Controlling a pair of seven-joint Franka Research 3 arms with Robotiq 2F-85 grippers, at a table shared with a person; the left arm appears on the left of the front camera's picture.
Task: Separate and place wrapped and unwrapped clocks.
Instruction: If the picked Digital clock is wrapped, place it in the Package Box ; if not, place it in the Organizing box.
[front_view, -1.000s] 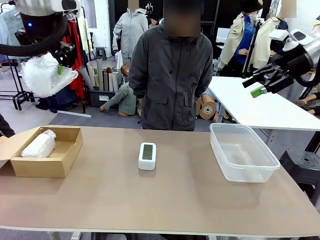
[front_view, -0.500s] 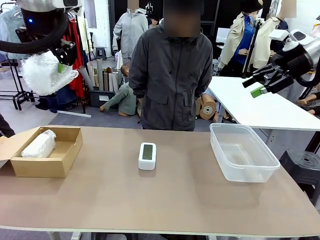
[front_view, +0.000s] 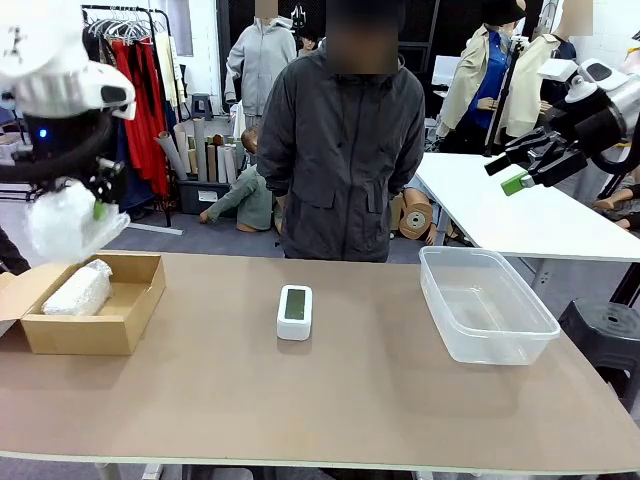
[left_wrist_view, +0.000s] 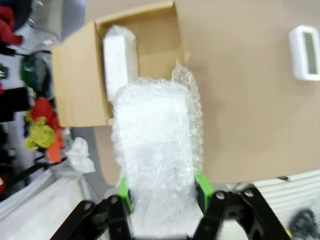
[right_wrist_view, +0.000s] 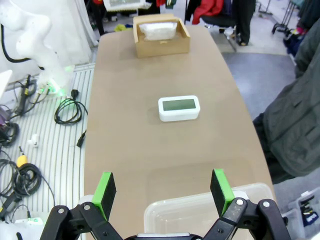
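My left gripper (front_view: 92, 205) is shut on a bubble-wrapped clock (front_view: 68, 222), held in the air above the left end of the table. In the left wrist view the green pads (left_wrist_view: 203, 186) press both sides of this bundle (left_wrist_view: 156, 150). A second wrapped clock (front_view: 76, 290) lies in the cardboard box (front_view: 135, 305) just below. The bare white clock (front_view: 294, 311) with a grey-green screen lies flat at the table's middle. My right gripper (front_view: 512, 174) hangs open and high at the right; its fingers (right_wrist_view: 104, 189) frame the edge of the clear plastic tub.
A clear plastic tub (front_view: 502, 345) stands on the right part of the table. A person in a dark jacket (front_view: 340, 150) stands at the far edge, behind the bare clock. Bare tabletop stretches along the near side.
My left arm has swung down and to the left with the wrapped clock, bringing it close above the cardboard box. The right arm has stayed still.
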